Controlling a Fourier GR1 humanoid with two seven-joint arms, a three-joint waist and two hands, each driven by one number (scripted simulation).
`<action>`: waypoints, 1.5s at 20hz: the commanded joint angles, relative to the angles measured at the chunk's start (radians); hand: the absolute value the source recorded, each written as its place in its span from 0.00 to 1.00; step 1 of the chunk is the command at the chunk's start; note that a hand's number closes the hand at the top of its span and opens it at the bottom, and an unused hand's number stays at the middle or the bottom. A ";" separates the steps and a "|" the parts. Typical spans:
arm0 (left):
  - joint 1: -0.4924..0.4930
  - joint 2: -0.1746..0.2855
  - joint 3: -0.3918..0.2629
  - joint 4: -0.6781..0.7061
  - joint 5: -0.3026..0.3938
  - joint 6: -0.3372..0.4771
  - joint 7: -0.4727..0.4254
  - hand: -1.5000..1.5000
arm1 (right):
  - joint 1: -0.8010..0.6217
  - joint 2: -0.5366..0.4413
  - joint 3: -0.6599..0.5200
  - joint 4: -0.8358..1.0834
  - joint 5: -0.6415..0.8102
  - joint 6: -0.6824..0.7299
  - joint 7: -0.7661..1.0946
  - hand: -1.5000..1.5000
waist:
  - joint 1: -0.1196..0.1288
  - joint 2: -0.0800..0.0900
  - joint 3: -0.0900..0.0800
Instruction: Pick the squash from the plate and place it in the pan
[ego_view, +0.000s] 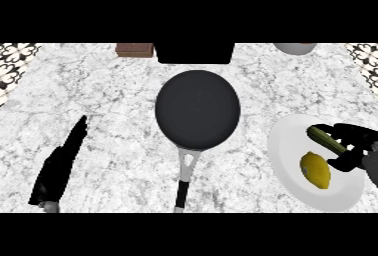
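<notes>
A white plate (291, 150) lies at the right of the counter. On it a long green squash (323, 136) lies slanted at the upper right. My right hand (356, 150) comes in from the right edge over the plate. Its fingers reach above the squash's right end and its thumb below, spread apart and not closed on it. The squash's far right end is hidden by the hand. A black pan (197, 109) sits in the middle with its handle (183, 177) pointing toward me. My left hand (60, 162) rests open at the left, fingers straight.
A yellow lemon-shaped fruit (316, 170) lies on the plate just left of my right thumb. Along the back edge stand a brown block (134, 49), a black box (195, 52) and a pale bowl (297, 47).
</notes>
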 joint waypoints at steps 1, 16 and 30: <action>0.011 -0.019 -0.015 -0.008 -0.034 0.018 -0.012 0.50 | -0.008 0.069 -0.010 0.043 -0.016 0.031 0.022 1.00 | 0.001 0.009 0.011; 0.054 -0.013 0.017 0.002 -0.034 -0.005 -0.039 0.50 | 0.098 0.128 -0.076 -0.274 0.134 -0.417 0.218 1.00 | -0.019 0.002 0.010; 0.008 -0.003 0.051 0.031 -0.002 -0.040 -0.052 0.50 | -0.099 0.258 0.001 -0.636 0.241 -0.682 0.201 1.00 | 0.002 0.008 0.010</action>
